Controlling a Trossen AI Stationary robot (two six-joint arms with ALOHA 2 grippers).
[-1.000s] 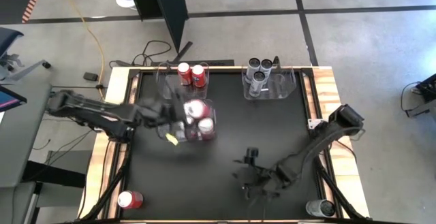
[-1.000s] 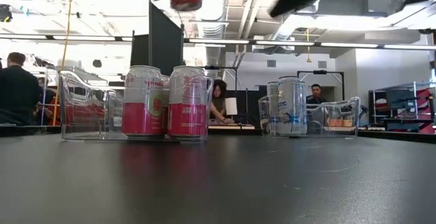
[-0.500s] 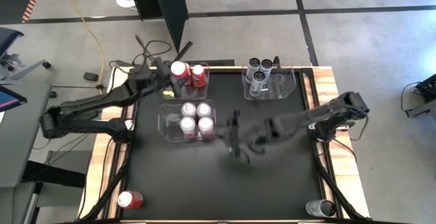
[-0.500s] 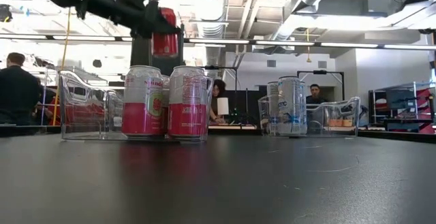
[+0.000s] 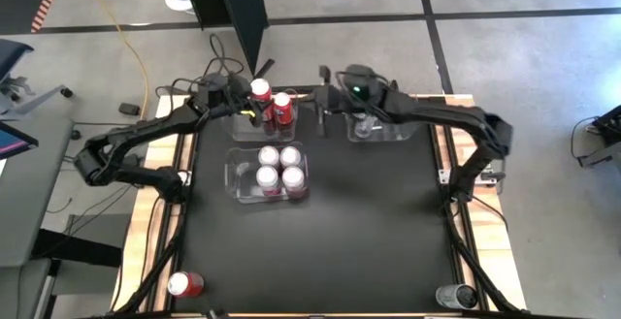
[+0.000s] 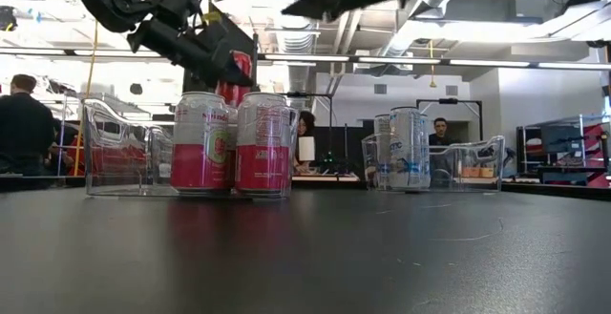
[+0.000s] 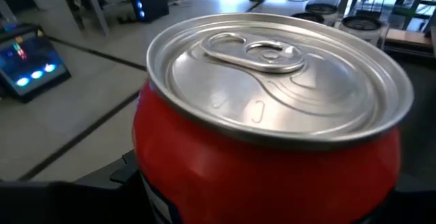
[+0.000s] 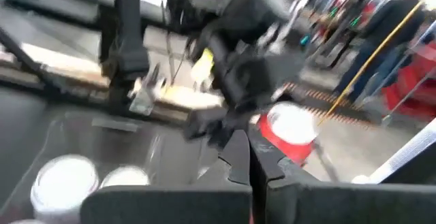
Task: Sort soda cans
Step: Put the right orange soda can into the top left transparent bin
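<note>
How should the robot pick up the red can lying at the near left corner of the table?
The red soda can lies on its side on the black table top, so come straight down from above and close the end effector across its round middle, not its ends, since the curved sides could roll.

Both arms reach far; left gripper (image 5: 254, 104) seemingly clamped wide, right gripper (image 5: 323, 94) closed.

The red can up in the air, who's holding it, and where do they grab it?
The left gripper holds the red can by its sides, below the silver top, over the far-left bin. The right gripper is shut and holds nothing.
</note>
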